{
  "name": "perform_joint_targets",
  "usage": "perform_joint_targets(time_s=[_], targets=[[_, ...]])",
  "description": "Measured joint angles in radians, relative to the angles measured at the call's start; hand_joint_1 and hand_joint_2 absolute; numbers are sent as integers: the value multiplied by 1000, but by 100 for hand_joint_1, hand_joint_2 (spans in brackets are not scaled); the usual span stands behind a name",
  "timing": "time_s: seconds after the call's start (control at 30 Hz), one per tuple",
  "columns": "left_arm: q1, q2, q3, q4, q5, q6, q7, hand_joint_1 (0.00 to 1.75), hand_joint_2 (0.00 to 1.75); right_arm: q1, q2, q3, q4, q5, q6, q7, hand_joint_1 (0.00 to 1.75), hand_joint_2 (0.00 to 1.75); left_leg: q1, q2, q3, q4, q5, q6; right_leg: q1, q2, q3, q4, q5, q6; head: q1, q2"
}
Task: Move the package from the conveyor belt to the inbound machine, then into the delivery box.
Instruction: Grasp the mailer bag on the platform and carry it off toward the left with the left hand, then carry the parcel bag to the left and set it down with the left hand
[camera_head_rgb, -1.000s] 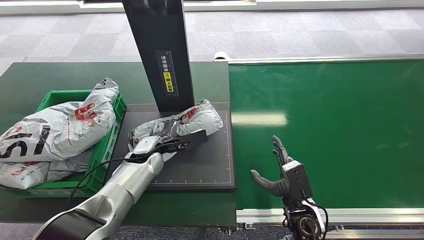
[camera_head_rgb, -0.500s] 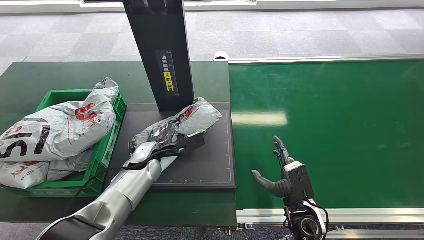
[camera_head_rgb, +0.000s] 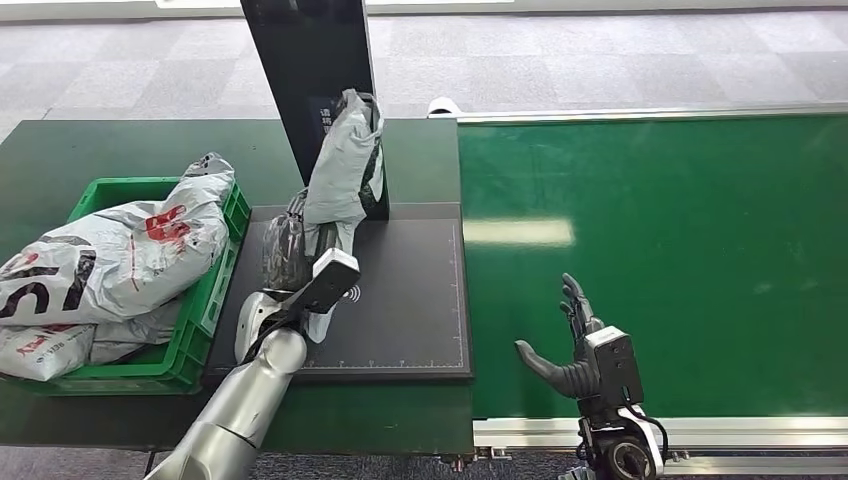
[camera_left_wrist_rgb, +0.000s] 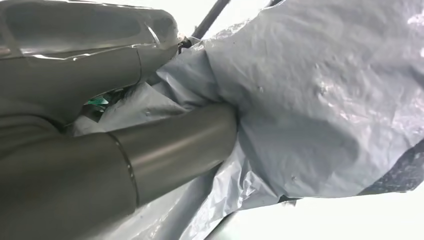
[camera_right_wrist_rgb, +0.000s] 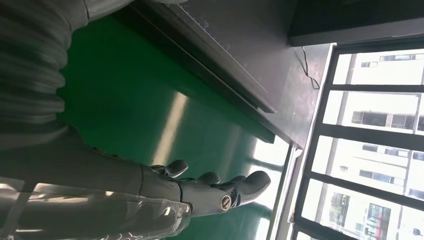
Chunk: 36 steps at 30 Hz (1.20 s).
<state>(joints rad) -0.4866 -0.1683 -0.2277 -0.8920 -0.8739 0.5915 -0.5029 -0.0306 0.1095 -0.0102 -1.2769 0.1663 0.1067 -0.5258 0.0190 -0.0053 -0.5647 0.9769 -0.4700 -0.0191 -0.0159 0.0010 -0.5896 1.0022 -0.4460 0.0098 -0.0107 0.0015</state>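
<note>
A grey plastic package (camera_head_rgb: 342, 170) hangs lifted above the dark scanner plate (camera_head_rgb: 410, 300) of the inbound machine, held upright in front of its black column (camera_head_rgb: 310, 60). My left hand (camera_head_rgb: 300, 290) grips the package's lower end; in the left wrist view the thumb (camera_left_wrist_rgb: 165, 145) presses into the grey film of the package (camera_left_wrist_rgb: 310, 110). The green delivery box (camera_head_rgb: 215, 290) stands left of the plate, with several grey and red packages (camera_head_rgb: 120, 250) in it. My right hand (camera_head_rgb: 580, 350) hovers open over the green conveyor belt (camera_head_rgb: 680, 260), its fingers (camera_right_wrist_rgb: 220, 192) spread and holding nothing.
The belt's metal rail (camera_head_rgb: 660, 430) runs along the near edge. A dark green table (camera_head_rgb: 100, 150) carries the box and the plate. Grey tiled floor (camera_head_rgb: 600, 60) lies beyond. Windows (camera_right_wrist_rgb: 370, 120) show in the right wrist view.
My left hand has raised the package off the scanner plate, from lying flat to hanging upright before the column. The right hand has shifted slightly nearer and to the right.
</note>
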Motion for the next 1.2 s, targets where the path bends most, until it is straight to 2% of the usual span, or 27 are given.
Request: perform_joint_targets(time_s=[0.1, 0.23, 0.33, 0.47, 0.63, 0.87, 0.97, 1.1, 1.2], targets=[[47, 13, -13, -136, -29, 82, -31, 175, 0, 16, -2, -4, -10, -4, -10, -2, 0, 175, 0, 0, -1, 0, 0, 0, 0, 0, -1, 0, 0, 0, 0, 0], [96, 10, 9, -280, -93, 101, -105, 175, 0, 36, -5, -7, -23, -6, -16, -7, 0, 175, 0, 0, -2, 0, 0, 0, 0, 0, -1, 0, 0, 0, 0, 0], [124, -13, 72, -380, -199, 102, -172, 175, 0, 51, -6, -12, -34, -7, -21, -11, 0, 175, 0, 0, -2, 0, 0, 0, 0, 0, -2, 0, 0, 0, 0, 0], [134, -39, 182, -488, -338, 103, -184, 175, 0, 68, -8, -22, -50, -8, -24, -13, 0, 175, 0, 0, -2, 0, 0, 0, 0, 0, -2, 0, 0, 0, 0, 0], [125, -46, 324, -570, -449, 104, -127, 175, 0, 74, -8, -26, -60, -8, -24, -13, 0, 175, 0, 1, -1, 0, 0, 0, 0, 0, -1, 0, 0, 0, 0, 0], [105, -32, 415, -600, -474, 107, -96, 175, 0, 75, -10, -29, -63, -8, -24, -13, 0, 175, 0, 1, -2, 0, 0, 0, 0, 0, -1, 0, 0, 0, 0, 0], [79, 2, 452, -592, -536, 107, -13, 175, 0, 72, -12, -30, -62, -8, -23, -13, 0, 175, 0, 1, -2, 0, 0, 0, 0, 0, -2, 0, 0, 0, 0, 0], [24, 76, 491, -521, -589, 107, 100, 175, 0, 70, -14, -31, -63, -7, -21, -11, 0, 175, 0, 1, -1, 0, 0, 0, 1, 0, -2, 0, 0, 0, 0, 0], [7, 95, 498, -489, -615, 107, 143, 175, 0, 69, -14, -31, -63, -6, -20, -10, 0, 175, 1, 0, -1, 0, 1, -1, 1, 0, -2, 0, 0, 0, 0, 0]])
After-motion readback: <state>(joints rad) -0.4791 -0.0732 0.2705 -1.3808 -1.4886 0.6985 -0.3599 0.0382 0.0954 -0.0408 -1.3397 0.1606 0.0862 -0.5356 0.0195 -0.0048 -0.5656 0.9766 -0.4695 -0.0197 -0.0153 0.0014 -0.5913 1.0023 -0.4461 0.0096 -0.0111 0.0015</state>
